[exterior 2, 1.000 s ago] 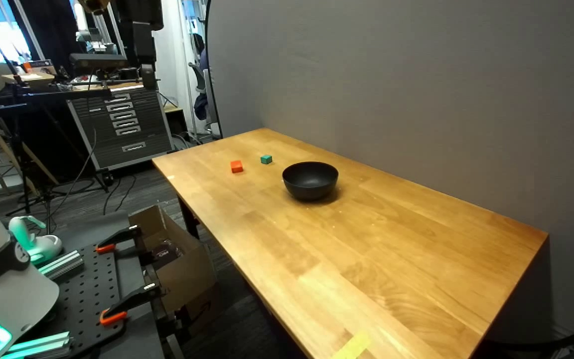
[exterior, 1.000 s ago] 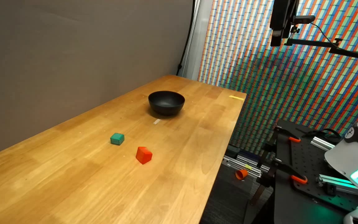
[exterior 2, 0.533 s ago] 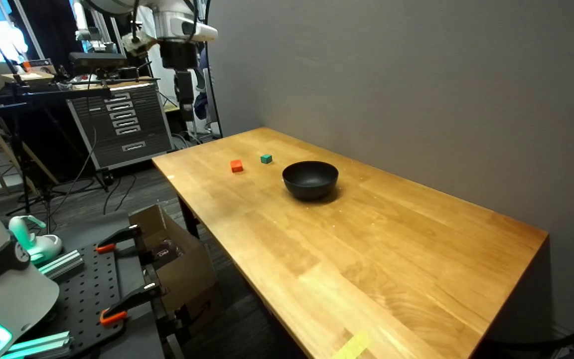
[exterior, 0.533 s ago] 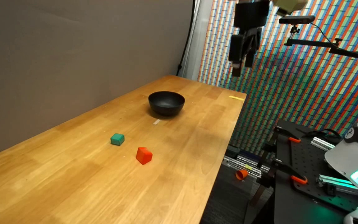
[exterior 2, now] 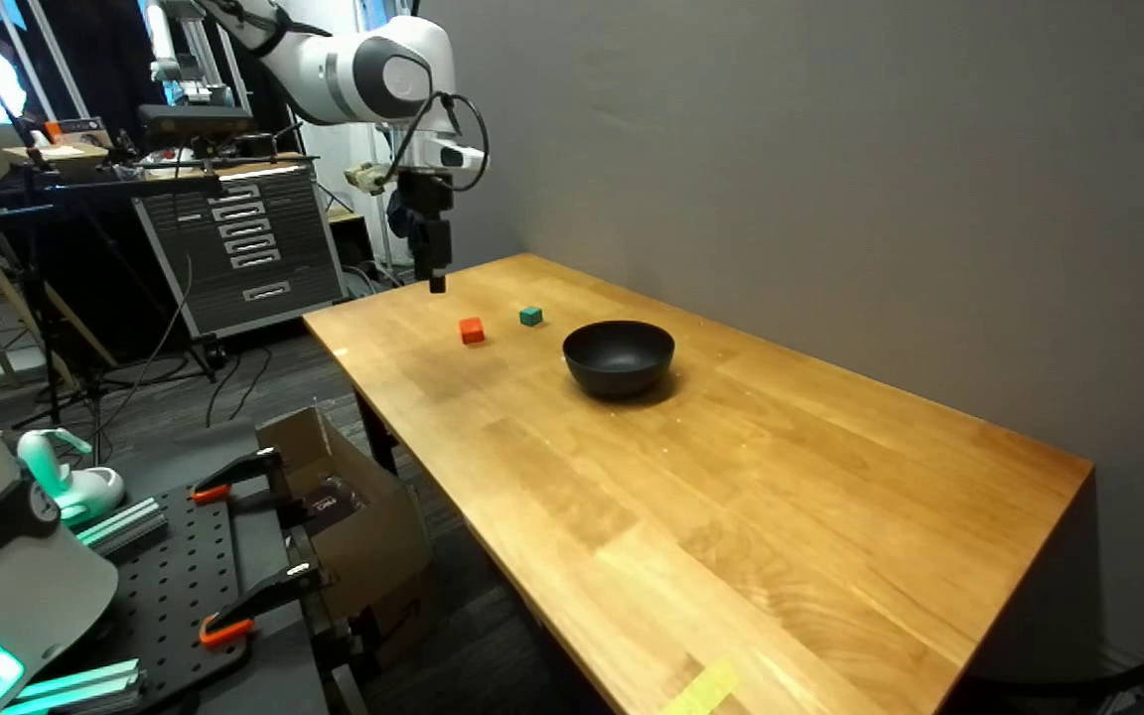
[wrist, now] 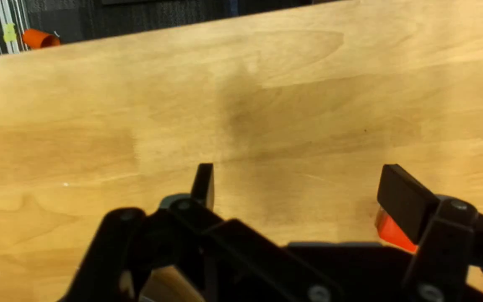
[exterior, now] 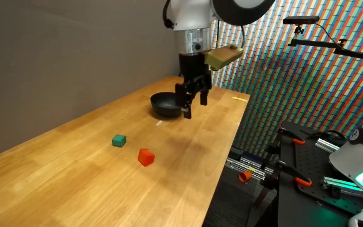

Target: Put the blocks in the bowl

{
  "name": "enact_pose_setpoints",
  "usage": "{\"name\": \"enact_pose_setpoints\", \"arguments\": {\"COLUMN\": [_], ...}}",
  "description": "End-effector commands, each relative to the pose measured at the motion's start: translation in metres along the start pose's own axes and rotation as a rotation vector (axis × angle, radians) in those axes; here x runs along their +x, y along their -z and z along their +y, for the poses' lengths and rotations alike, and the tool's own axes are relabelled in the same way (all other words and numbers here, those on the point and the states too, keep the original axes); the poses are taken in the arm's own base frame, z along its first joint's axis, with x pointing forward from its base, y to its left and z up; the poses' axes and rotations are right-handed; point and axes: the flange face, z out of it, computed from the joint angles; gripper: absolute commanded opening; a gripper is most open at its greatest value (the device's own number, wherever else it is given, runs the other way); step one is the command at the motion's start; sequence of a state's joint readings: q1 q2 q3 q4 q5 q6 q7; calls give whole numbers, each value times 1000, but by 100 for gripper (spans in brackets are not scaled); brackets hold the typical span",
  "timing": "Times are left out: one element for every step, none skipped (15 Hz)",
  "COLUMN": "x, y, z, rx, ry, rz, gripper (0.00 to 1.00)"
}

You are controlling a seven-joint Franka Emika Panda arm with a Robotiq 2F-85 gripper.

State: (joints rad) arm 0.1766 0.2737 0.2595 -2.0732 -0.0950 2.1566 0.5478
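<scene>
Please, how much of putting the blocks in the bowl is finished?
Nothing looks done: the red-orange block and the green block lie on the table, outside the bowl. In hand: nothing; the gripper hangs open above the table. Left: picking up and placing both blocks.

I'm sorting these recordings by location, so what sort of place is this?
Probably a robotics lab or workshop: a robot arm, orange-tipped clamps at the edge of a perforated plate, and a drawer cabinet suggest it.
</scene>
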Motion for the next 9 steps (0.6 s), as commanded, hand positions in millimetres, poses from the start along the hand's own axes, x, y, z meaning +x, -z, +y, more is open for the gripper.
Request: {"name": "enact_pose_setpoints", "arguments": {"x": [61,74,87,98,109,118,126,131,135], "y": [-22,-29,-36,-39,-45,-49,-55,-61,-65], "z": [-41,-50,-59,-65,-73,-80,-84,-89,-93], "rx": [7,13,24,38,46,49,52,59,70], "ry": [-22,-24,-29,-31,-35,-34,-37,-42,-46], "rz": [37,42,47,49,53,54,58,53,47], "gripper": [100,100,100,100,100,100,100,100,100]}}
